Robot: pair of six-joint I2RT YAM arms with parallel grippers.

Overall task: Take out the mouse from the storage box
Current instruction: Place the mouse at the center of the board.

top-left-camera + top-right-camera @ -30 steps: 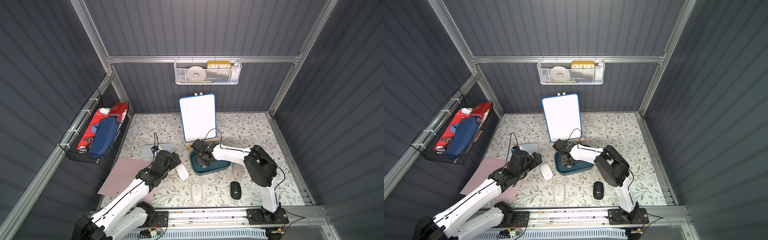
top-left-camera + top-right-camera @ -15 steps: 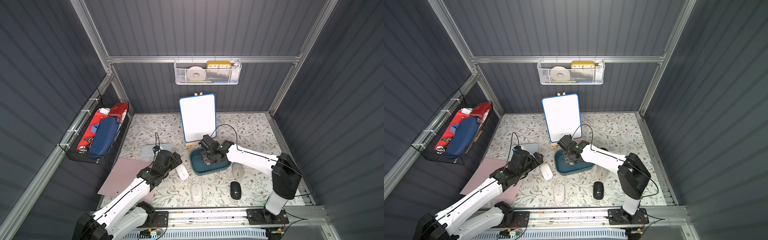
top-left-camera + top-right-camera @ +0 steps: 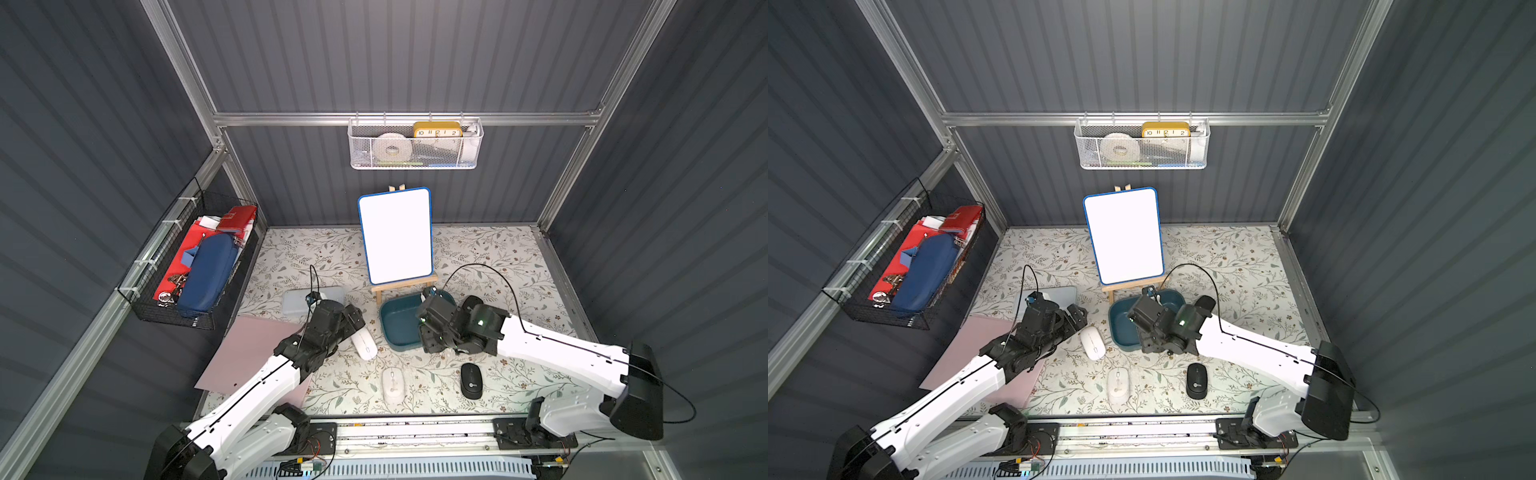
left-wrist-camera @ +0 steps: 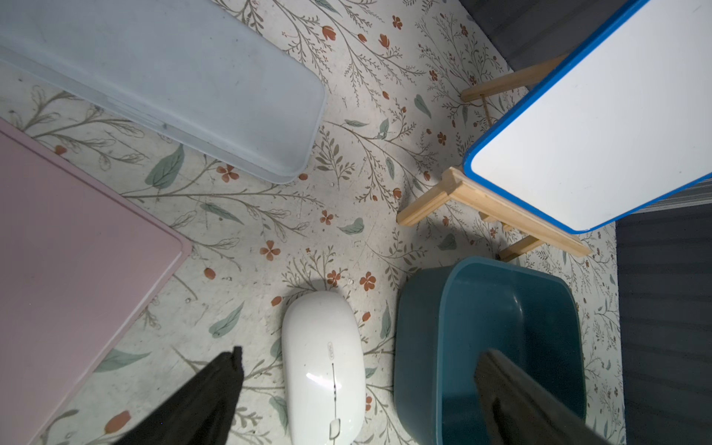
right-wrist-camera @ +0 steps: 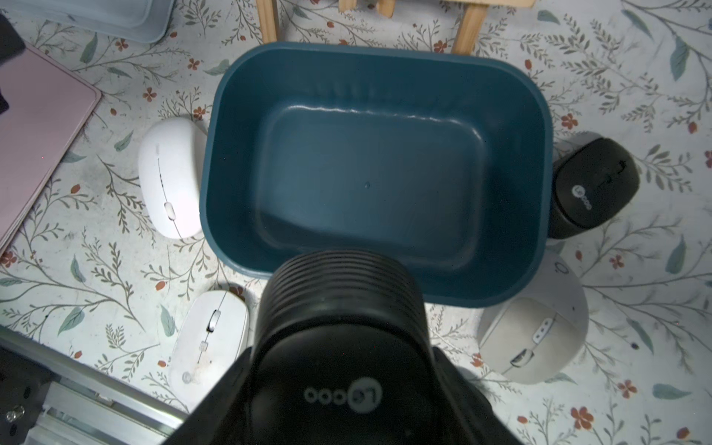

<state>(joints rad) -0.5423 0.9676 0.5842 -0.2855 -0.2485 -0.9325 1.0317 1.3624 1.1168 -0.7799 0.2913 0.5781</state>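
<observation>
Gripped black ribbed plastic mouse [image 5: 339,308] in right claw [image 3: 432,332], over near rim of empty dark teal plastic storage box [image 5: 366,185]. Held left claw [image 3: 352,318] spread wide, empty. Risked losing ribbed shell from pinch: back inside, or onto beige mouse [image 5: 535,335] on tabletop [image 5: 115,250].

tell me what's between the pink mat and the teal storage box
A white mouse lies there, beside the storage box; the left wrist view shows it.
</observation>
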